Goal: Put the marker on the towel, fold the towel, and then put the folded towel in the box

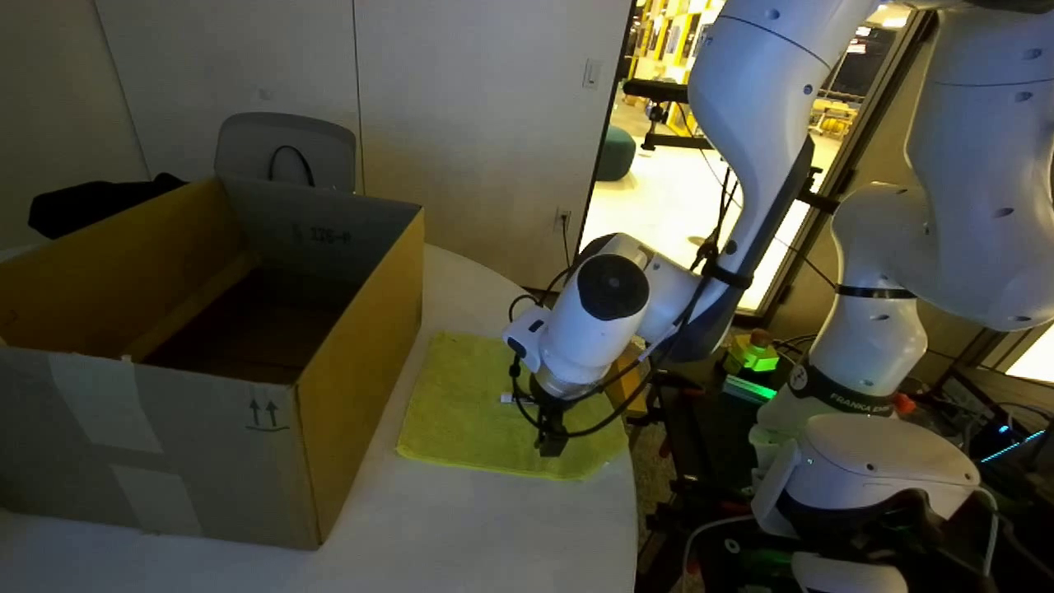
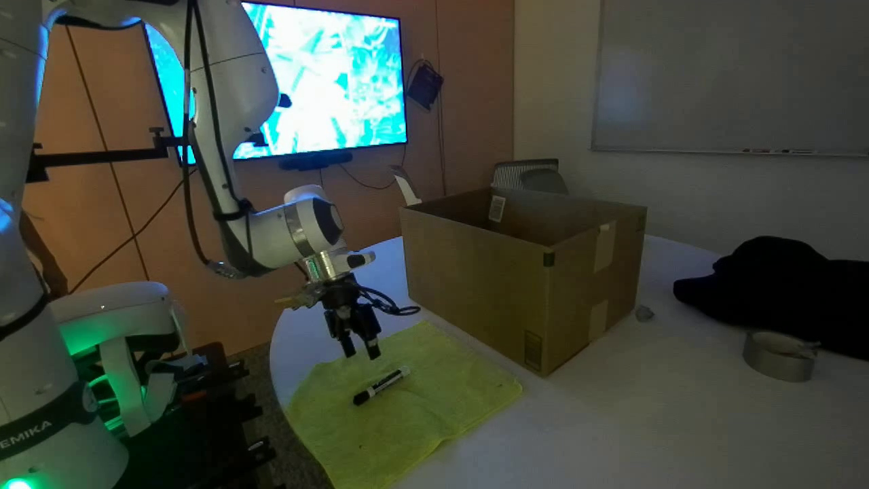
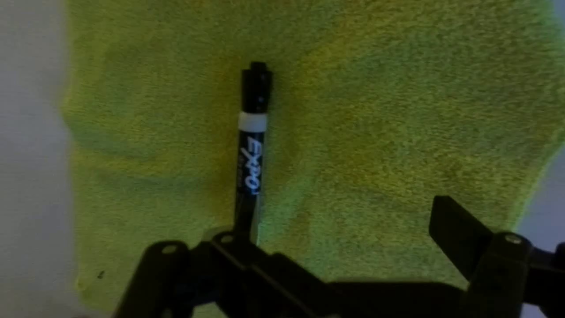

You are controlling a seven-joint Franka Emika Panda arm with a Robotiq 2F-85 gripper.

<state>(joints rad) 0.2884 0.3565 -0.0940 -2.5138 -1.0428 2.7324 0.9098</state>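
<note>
The yellow-green towel [image 1: 461, 379] lies flat on the white table in both exterior views [image 2: 461, 394] and fills most of the wrist view [image 3: 375, 110]. The marker [image 2: 381, 386], dark with a white end, lies on the towel. It also shows in the wrist view [image 3: 252, 154], its lower end hidden behind a finger. In an exterior view only its light end [image 1: 517, 399] shows beside the gripper. My gripper [image 2: 361, 353] is open and empty, pointing down above the towel near the marker; its fingers stand wide apart in the wrist view [image 3: 344, 212]. The open cardboard box [image 1: 206, 445] stands beside the towel [image 2: 468, 278].
The box's tall wall stands close to the towel's edge. A grey tape roll [image 2: 779, 356] and a black cloth [image 2: 767, 292] lie on the table past the box. A small grey lump [image 2: 644, 313] sits by the box corner. A chair [image 1: 284, 152] stands behind.
</note>
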